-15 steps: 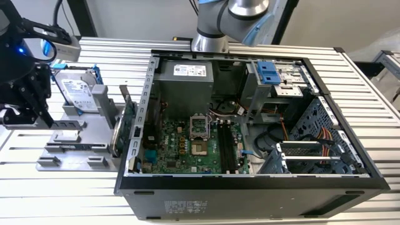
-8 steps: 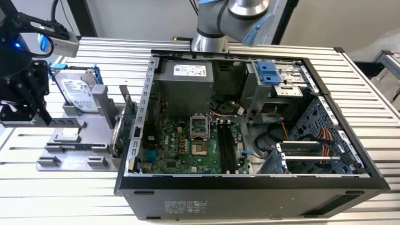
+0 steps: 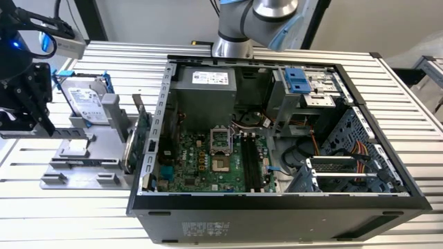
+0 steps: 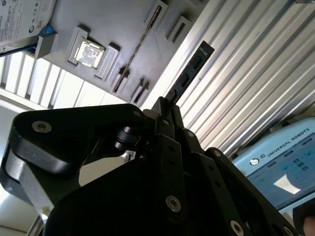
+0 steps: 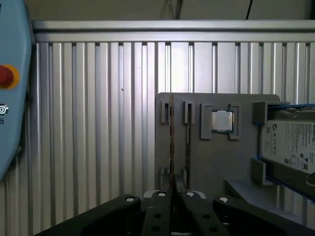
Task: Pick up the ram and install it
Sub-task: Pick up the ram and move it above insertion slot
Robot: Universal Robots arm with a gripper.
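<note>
Grey holder [image 3: 83, 155] carries hard drive [image 3: 86, 104], green card [image 3: 143, 129] and a processor chip [image 5: 221, 120]. It sits at the exterior view's left of the open computer case [image 3: 277, 212]. Gripper [image 4: 166, 105] hangs above the holder, jaws pinched narrow on the ram [image 4: 189, 71]. The stick juts out over the ribbed table [image 4: 256, 73].

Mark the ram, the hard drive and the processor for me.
ram [image 4: 191, 71], second wrist view: middle of the dark stick.
hard drive [image 3: 86, 105], exterior view: labelled face.
processor [image 5: 221, 120], first wrist view: metal lid.
</note>
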